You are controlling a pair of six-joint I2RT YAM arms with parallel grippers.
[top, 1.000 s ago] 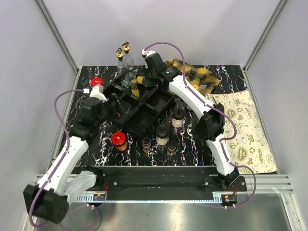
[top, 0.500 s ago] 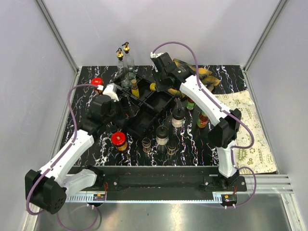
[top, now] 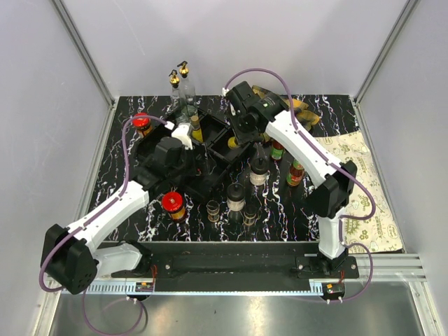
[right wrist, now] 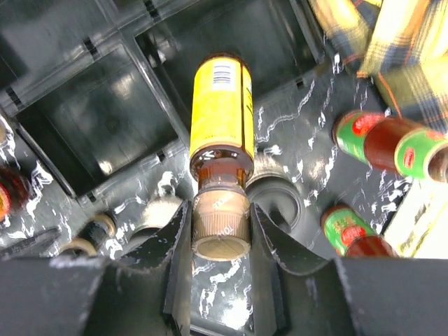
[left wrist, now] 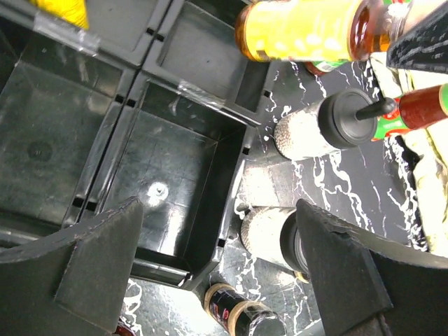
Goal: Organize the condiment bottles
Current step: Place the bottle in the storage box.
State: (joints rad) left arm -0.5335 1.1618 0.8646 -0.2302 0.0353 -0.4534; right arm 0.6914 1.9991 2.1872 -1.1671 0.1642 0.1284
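Note:
My right gripper [right wrist: 221, 234] is shut on the tan cap of a yellow-labelled amber sauce bottle [right wrist: 221, 133] and holds it above the black divided tray [right wrist: 119, 133]. From above, this gripper [top: 239, 134] and bottle [top: 232, 143] are over the tray's right part. My left gripper [left wrist: 220, 269] is open and empty above a bare tray compartment [left wrist: 164, 189]; it shows over the tray's left part [top: 189, 164]. A yellow-capped bottle [top: 197, 129] stands in the tray. Two gold-spouted glass bottles [top: 179, 82] stand at the back. Red-lidded jars [top: 172, 204] [top: 142, 122] stand left of the tray.
Two black-capped shakers [top: 259, 170] [top: 236, 197] and two small dark bottles [top: 213, 210] stand in front of the tray. Two red green-labelled bottles [top: 295, 173] stand to the right. The plaid cloth [top: 297, 108] lies at the back right, a printed paper mat [top: 357, 189] at right.
My right gripper has carried the yellow-labelled bottle from the tray's back edge forward over the tray. My left gripper has moved to the right over the tray.

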